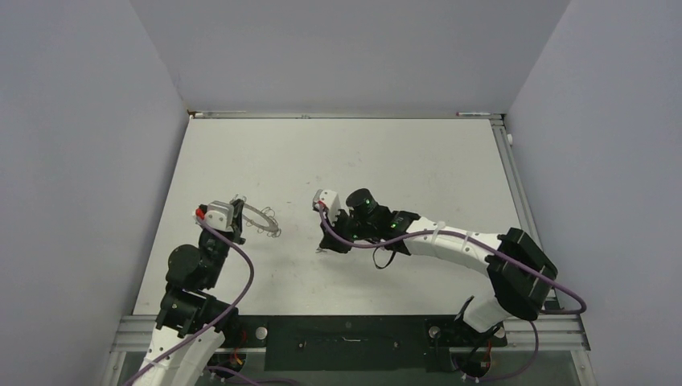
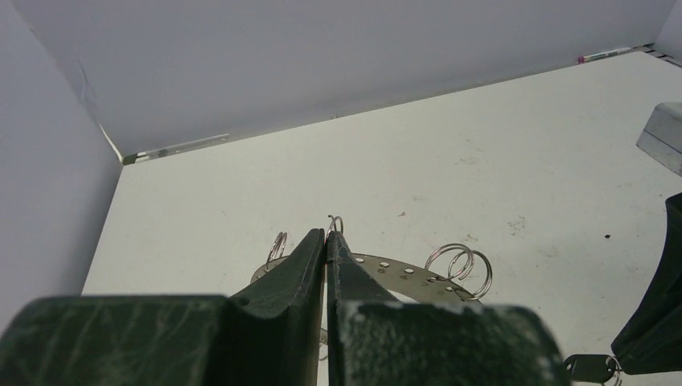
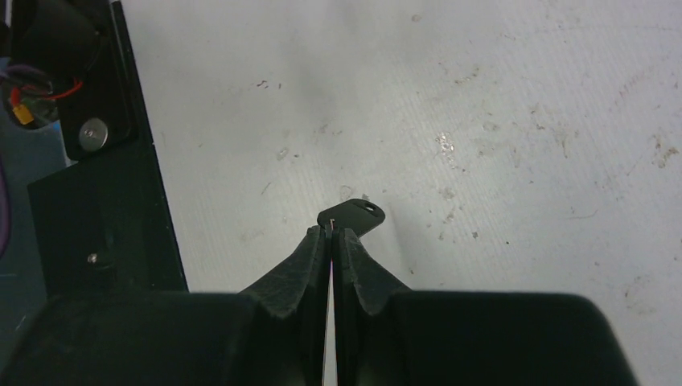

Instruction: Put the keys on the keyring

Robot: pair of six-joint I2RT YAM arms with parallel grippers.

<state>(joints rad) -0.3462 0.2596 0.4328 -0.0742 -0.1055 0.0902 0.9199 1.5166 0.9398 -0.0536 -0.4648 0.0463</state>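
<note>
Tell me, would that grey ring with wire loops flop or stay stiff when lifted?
Probably stiff: the ring is a flat metal band, evenly curved. Its wire loops look loosely threaded, so may swing. Thin, so likely light.

- No text, label, brand, number or sign can be read in any of the three views.
- The keyring (image 2: 402, 273) shows only a row of small round holes along its grey band, with no lettering or stamp that can be made out.
- The black head of the key (image 3: 358, 215) is plain, with one hole and no legible marking.
</note>
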